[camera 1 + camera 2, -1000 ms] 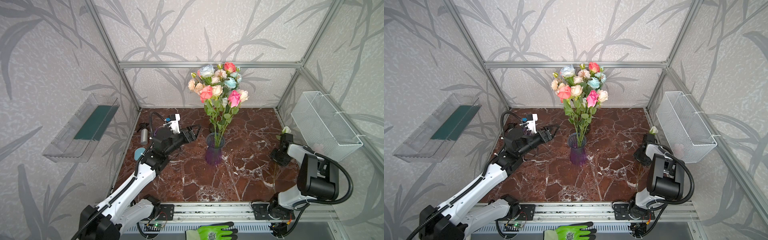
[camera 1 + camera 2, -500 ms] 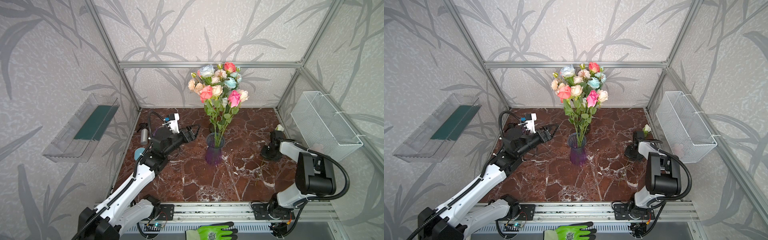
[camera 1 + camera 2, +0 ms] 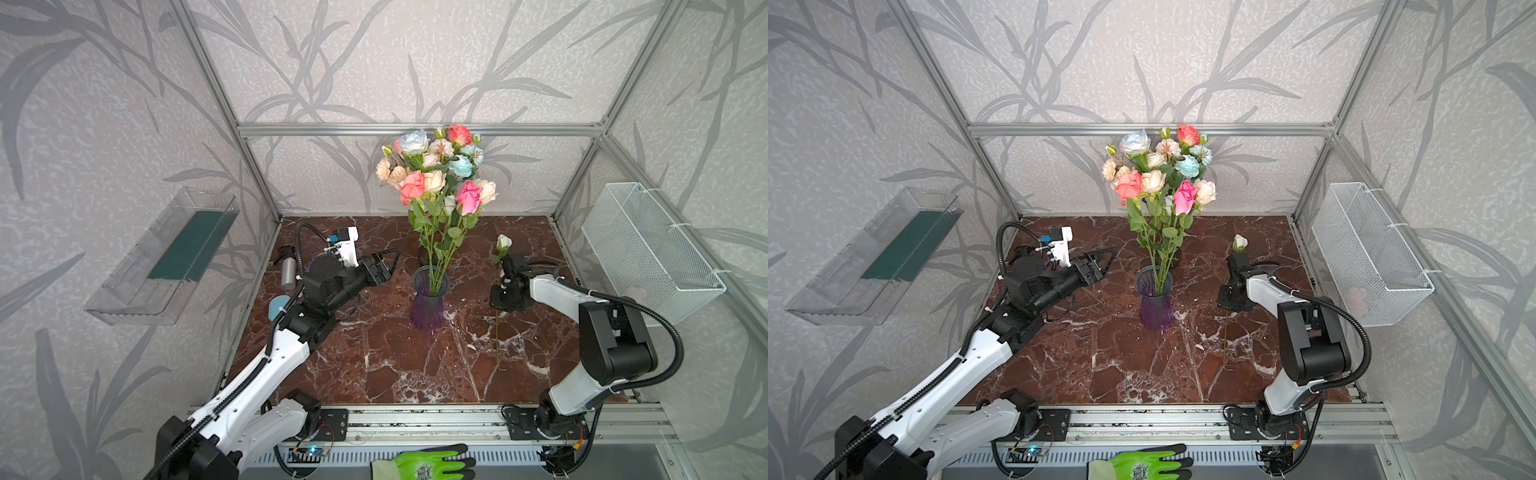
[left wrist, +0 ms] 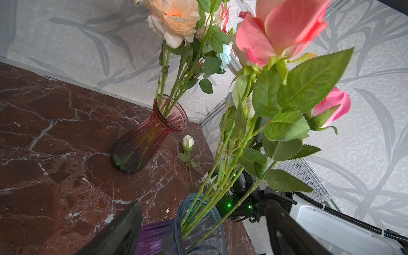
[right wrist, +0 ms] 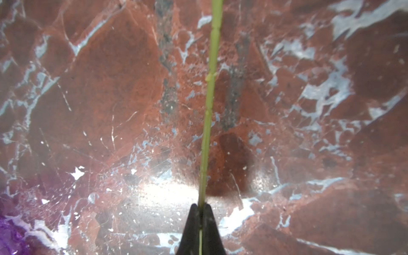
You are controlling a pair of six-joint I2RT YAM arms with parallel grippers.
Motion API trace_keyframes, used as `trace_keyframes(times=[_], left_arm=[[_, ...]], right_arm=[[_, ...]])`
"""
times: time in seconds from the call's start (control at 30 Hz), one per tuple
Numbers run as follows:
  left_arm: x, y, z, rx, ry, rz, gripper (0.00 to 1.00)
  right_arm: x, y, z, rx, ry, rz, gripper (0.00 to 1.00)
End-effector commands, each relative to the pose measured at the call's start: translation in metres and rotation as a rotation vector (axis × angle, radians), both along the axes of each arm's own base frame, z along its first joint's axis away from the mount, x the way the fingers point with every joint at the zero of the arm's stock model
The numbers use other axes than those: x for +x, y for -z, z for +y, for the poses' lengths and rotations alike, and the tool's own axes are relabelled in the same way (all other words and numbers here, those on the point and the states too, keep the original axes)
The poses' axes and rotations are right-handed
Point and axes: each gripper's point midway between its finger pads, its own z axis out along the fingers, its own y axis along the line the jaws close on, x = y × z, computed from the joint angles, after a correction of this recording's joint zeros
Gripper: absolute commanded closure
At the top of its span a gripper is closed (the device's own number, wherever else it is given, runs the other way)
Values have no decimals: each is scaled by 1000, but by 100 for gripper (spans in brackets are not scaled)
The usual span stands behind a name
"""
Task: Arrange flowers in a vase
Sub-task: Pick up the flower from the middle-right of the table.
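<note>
Both arms are mounted on black bases (image 3: 328, 424) on the aluminium rail (image 3: 415, 419). Nearest the rail, the left arm (image 3: 266, 365) is white shell with dark screw holes and a black ribbed cable (image 3: 245, 376). Farther from the rail come black joints (image 3: 328, 286), a white camera block (image 3: 347, 245) with a blue plug, and black lattice fingers (image 3: 384, 262). The right arm (image 3: 561, 295) pairs white links with a bulky black elbow housing (image 3: 615, 345) and a looping ribbed hose (image 3: 678, 349).

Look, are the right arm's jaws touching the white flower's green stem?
Touching. In the right wrist view the jaws of the right gripper are shut on the green stem of the white rosebud, no gap either side.
</note>
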Motion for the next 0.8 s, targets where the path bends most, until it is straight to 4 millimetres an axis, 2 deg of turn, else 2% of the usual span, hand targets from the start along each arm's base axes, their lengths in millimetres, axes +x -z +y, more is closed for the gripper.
trace_keyframes(times=[0.0,0.27,0.37,0.53,0.63,0.77], left_arm=[[-2,-19,3,-8,-11,-48,12],[-1,-18,2,-3,-12,-48,12],[-1,-18,3,2,-16,-52,12],[0,-16,4,18,-25,-52,12],[1,-16,6,27,-33,-53,12],[4,-12,9,47,-55,-44,11]], right_arm=[[-1,-14,-1,12,15,-44,100],[5,-59,7,98,26,-249,100],[10,-87,12,154,22,-382,100],[11,-162,15,215,14,-671,100],[2,-215,23,234,-22,-880,100],[-12,-272,36,241,-71,-1086,100]])
